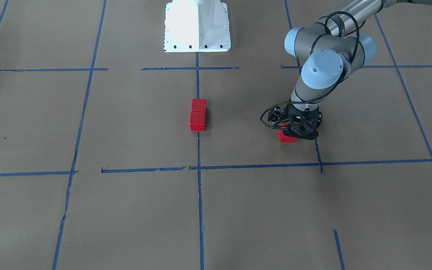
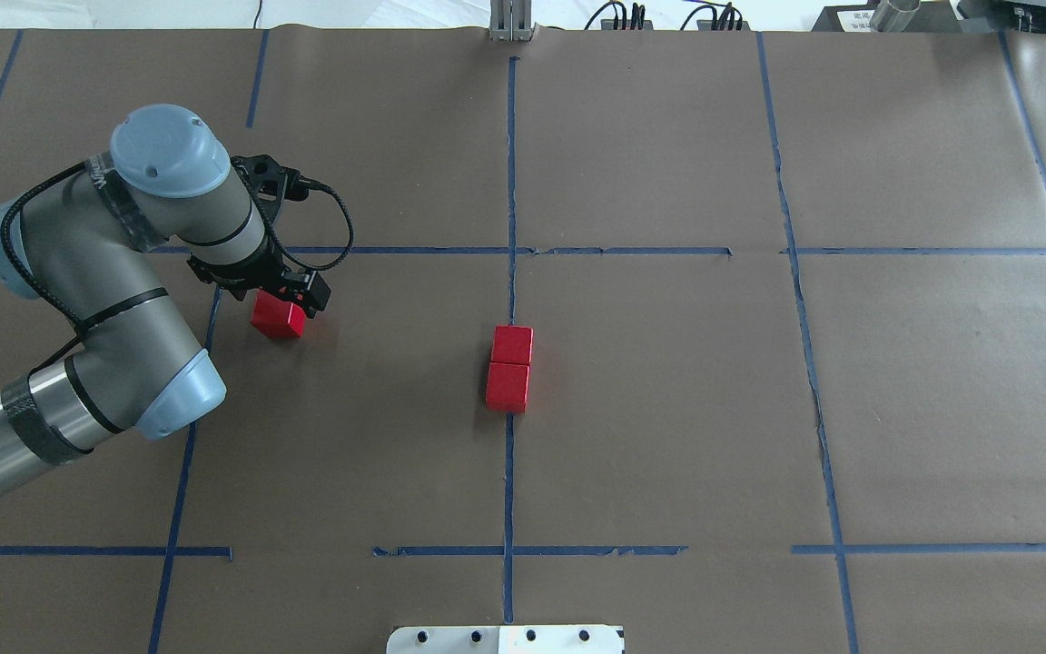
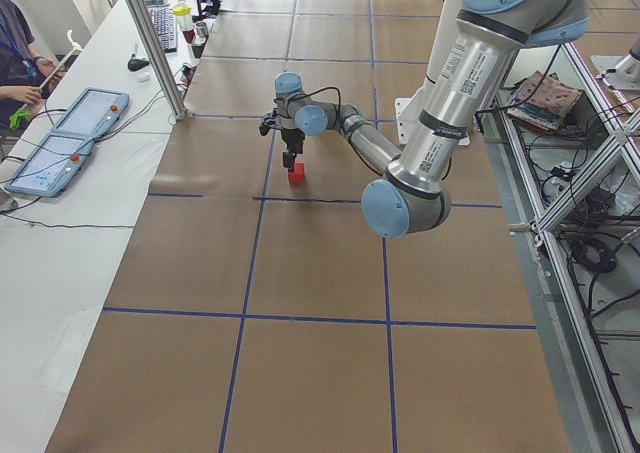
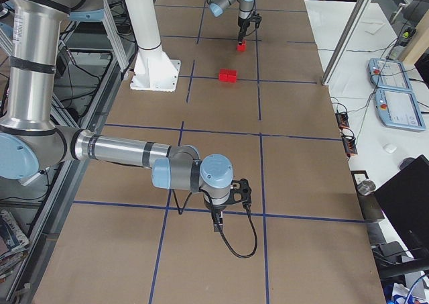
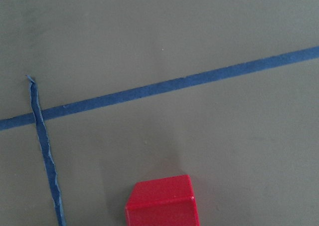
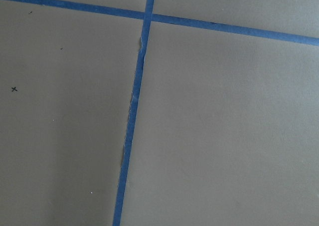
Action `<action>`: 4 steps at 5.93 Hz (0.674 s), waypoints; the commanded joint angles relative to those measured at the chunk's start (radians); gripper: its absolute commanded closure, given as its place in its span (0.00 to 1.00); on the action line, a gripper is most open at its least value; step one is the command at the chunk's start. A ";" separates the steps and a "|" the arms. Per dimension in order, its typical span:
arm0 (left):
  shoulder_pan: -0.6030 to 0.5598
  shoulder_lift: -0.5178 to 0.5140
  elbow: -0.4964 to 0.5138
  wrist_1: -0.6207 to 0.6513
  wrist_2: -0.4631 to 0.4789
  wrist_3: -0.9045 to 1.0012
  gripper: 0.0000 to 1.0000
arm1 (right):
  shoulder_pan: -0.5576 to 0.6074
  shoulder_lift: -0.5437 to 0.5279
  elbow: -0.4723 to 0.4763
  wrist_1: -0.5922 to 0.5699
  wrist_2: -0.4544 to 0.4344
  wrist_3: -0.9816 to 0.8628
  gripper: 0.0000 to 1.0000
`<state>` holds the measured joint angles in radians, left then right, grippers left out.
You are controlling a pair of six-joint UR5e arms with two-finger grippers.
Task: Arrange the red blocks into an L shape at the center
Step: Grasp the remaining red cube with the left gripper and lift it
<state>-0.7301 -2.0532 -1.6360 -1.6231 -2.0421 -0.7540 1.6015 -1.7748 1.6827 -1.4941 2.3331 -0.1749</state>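
Exterior right view shows the right gripper (image 4: 216, 223) nearest, low over the table (image 4: 301, 183) by a tape line (image 4: 134, 206); how its jaws stand I cannot tell. Farther on, two red blocks (image 2: 508, 386) touch end to end at the centre. Farthest, the left gripper (image 2: 294, 295) sits over the third red block (image 2: 276, 320), well apart from the pair; whether the jaws hold it I cannot tell

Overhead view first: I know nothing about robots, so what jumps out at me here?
Two bright red blocks sit touching, in a row on the blue tape line at the table's centre. To the view's left, the grey left arm bends down, its black gripper right at a third red block, apart from the pair.
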 commanded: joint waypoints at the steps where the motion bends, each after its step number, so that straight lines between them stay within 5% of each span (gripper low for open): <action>1: 0.008 -0.001 0.075 -0.079 0.000 -0.001 0.00 | 0.000 0.000 0.000 0.000 -0.001 0.000 0.00; 3: 0.011 -0.002 0.102 -0.109 -0.001 -0.051 0.00 | 0.000 0.000 0.002 0.002 0.000 0.000 0.00; 4: 0.014 -0.002 0.102 -0.109 -0.003 -0.057 0.14 | 0.000 0.000 0.002 0.003 0.000 0.000 0.00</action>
<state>-0.7192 -2.0551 -1.5366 -1.7285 -2.0434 -0.7961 1.6015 -1.7748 1.6838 -1.4922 2.3331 -0.1749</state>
